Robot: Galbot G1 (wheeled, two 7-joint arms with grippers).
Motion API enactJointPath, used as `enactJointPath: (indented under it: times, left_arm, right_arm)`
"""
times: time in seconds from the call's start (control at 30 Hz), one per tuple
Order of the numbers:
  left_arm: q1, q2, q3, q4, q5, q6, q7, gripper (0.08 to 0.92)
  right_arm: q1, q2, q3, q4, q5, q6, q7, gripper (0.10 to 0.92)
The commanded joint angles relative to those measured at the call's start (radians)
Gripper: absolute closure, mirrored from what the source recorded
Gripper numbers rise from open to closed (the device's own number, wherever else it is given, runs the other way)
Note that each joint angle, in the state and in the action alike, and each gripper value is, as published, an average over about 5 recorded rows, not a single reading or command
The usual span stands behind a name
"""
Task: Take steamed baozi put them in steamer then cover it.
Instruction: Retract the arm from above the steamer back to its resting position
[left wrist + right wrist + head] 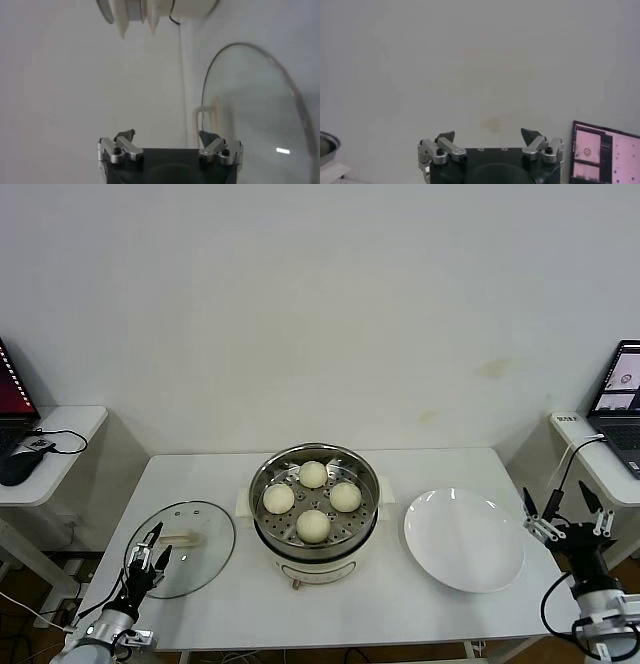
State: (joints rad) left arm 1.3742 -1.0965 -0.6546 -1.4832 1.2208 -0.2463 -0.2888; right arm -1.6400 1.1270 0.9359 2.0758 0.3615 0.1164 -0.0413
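1. The steamer (314,514) stands mid-table (200,604), uncovered.
2. Four baozi (314,526) sit on the tray inside the steamer.
3. The glass lid (195,544) lies flat on the table left of the steamer.
4. An empty plate (463,539) lies right of the steamer.
5. The left gripper (150,556) hovers over the lid's near edge, jaws spread, holding nothing.
6. The right gripper (567,519) hangs beyond the plate, farther right of the steamer, jaws spread, empty.

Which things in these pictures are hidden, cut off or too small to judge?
- Steamer: in the left wrist view the picture's edge cuts it; only parts of its rim, base and handles show.
- Glass lid: in the head view the left gripper covers part of its rim.
- Plate: absent from both wrist views.
- Laptop: screen content too small to read.
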Motion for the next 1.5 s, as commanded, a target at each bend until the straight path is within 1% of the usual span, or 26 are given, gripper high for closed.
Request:
enactJointPath:
  times: [0.03, 0.43, 0.8, 1.03, 1.23, 1.33, 1.5]
  left_arm:
    - [-0.125, 0.010, 0.024, 0.122, 0.022, -0.003, 0.003, 0.177]
    - [-0.168, 0.007, 0.055, 0.175, 0.029, -0.007, 0.008, 0.177]
    - [-0.208, 0.002, 0.074, 0.190, 0.026, -0.003, 0.021, 0.177]
    - [-0.245, -0.008, 0.078, 0.236, 0.008, -0.002, 0.030, 0.177]
    - [-0.250, -0.006, 0.082, 0.237, -0.024, -0.002, 0.042, 0.179]
    - [-0.252, -0.007, 0.083, 0.244, -0.027, -0.001, 0.047, 0.218]
    - [-0.256, -0.010, 0.083, 0.266, -0.028, -0.001, 0.049, 0.361]
  right_arm:
    - [-0.031, 0.015, 0.021, 0.006, -0.001, 0.007, -0.001, 0.202]
    - [-0.053, 0.027, 0.032, 0.012, -0.003, 0.009, -0.008, 0.203]
    - [-0.059, 0.036, 0.026, 0.004, -0.011, 0.015, -0.011, 0.203]
    - [-0.059, 0.040, 0.021, -0.005, -0.016, 0.019, -0.015, 0.203]
    - [-0.059, 0.046, 0.016, -0.011, -0.022, 0.020, -0.019, 0.203]
    - [-0.059, 0.048, 0.012, -0.011, -0.024, 0.020, -0.021, 0.203]
    - [-0.058, 0.052, 0.008, -0.010, -0.027, 0.020, -0.023, 0.202]
